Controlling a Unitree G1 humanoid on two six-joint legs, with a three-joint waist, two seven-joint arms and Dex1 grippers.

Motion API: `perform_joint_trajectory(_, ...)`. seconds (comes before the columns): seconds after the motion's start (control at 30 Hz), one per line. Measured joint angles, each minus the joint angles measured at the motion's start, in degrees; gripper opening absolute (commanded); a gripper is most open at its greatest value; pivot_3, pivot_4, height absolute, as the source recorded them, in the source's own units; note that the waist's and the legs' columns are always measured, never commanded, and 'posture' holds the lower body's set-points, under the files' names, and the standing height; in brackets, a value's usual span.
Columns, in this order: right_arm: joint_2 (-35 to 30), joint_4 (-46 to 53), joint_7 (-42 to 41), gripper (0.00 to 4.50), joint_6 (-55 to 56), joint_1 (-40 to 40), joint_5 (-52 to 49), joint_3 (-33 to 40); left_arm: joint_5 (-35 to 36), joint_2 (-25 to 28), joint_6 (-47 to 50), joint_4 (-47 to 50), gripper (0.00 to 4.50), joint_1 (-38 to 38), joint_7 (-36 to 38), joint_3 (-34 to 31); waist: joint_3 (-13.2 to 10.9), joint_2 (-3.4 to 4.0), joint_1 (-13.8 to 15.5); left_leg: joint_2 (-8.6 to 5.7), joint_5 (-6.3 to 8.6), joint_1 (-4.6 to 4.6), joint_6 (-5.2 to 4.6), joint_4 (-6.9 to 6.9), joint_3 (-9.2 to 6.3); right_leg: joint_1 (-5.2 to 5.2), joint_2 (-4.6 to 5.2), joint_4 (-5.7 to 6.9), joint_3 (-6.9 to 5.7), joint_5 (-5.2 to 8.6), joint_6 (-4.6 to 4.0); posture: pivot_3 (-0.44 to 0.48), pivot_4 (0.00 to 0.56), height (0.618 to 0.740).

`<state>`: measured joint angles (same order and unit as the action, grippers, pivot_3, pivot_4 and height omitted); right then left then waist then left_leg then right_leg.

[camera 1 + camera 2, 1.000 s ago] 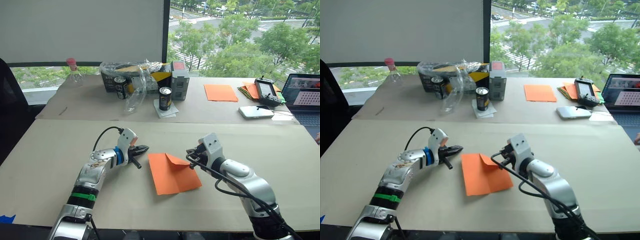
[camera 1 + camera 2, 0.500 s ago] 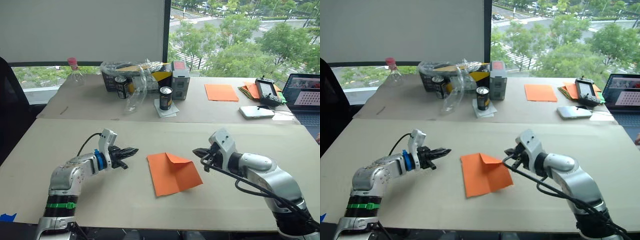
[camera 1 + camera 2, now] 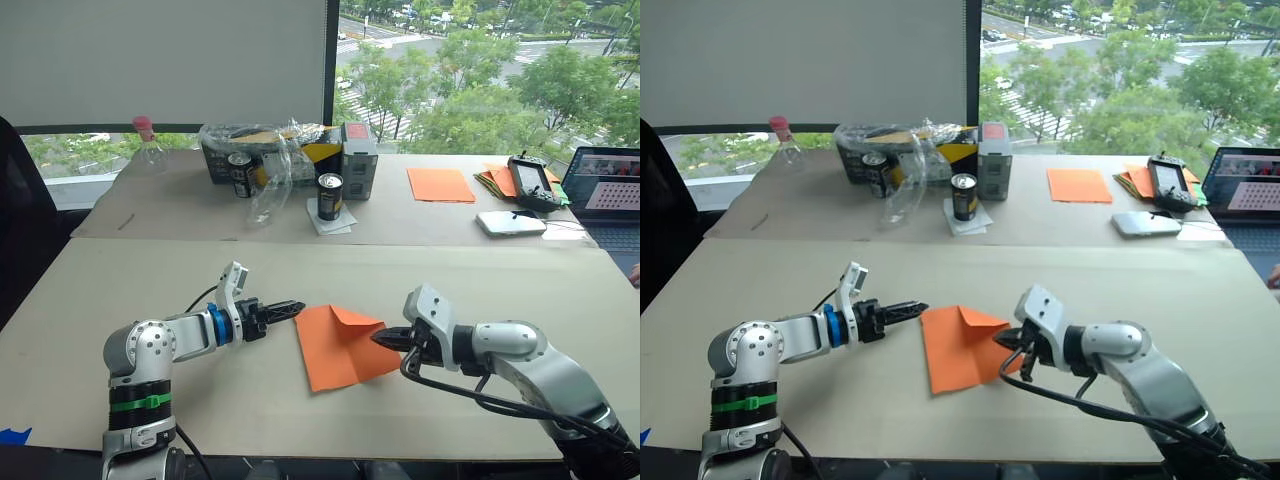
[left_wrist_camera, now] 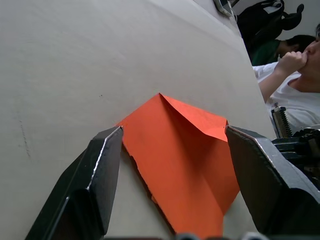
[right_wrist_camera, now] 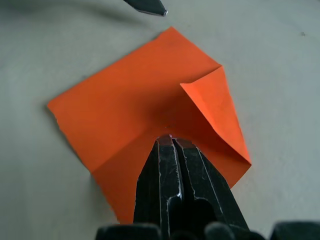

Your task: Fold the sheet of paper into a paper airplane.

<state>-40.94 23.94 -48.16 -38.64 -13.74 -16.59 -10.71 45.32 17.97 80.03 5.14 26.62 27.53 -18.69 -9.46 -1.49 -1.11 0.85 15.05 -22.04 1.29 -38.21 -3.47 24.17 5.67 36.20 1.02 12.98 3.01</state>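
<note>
While both arms stood wide of the paper half a second ago, I now have them closed in on it from either side. My left gripper point(image 3: 288, 307) points at the far-left corner of the sheet of paper point(image 3: 340, 345); in its wrist view the two fingers point(image 4: 97, 170) stand well apart with nothing between them, the corner lying just ahead of the gap. The sheet lies flat on the near table point(image 3: 90, 300), one far corner already turned down into a small triangular flap point(image 5: 212, 107). My right gripper point(image 3: 385, 339) has come over the sheet's right side; its fingers point(image 5: 170, 170) are pressed together, tips moving just above the paper near the flap's lower end. I read this as a return to creasing: the fold is only begun, and the plane is far from formed.

Edges and room: the sheet's left edge is free for the left gripper to slide under, and bare table surrounds the paper on all sides. The cans point(image 3: 330, 196), box point(image 3: 358, 160), spare orange sheet point(image 3: 440, 185) and laptop point(image 3: 608, 195) sit well apart on the far table.
</note>
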Motion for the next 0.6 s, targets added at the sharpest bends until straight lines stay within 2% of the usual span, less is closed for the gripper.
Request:
perform_joint_trajectory(0.3,1.7,-4.6,1.8,0.00,2.5,1.0,3.3,-1.7,-0.1,0.9,0.1,0.3,3.50,0.0,-1.5,1.2,0.0,0.00,0.2,0.00,-0.04,0.00,0.07,-0.01,-0.01,-0.02,0.00,0.01,0.00,-0.03,-0.04,0.000,0.150,0.715)
perform_joint_trajectory(0.5,1.8,-4.6,2.1,0.00,2.9,1.2,4.0,-1.7,-0.5,-1.9,0.0,-1.0,3.50,1.6,-4.3,2.0,0.0,-0.01,0.3,-0.01,-0.04,0.05,0.07,-0.08,0.00,-0.10,0.00,0.02,0.00,-0.04,-0.04,0.000,0.150,0.715)
perform_joint_trajectory(0.6,2.1,-4.6,2.3,0.00,2.9,1.3,4.0,-1.7,-0.9,-4.4,-0.1,-2.3,2.71,2.4,-6.3,2.1,0.0,-0.01,0.2,-0.01,-0.04,0.06,0.07,-0.10,-0.01,-0.12,0.00,0.03,0.00,-0.04,-0.05,0.000,0.150,0.715)
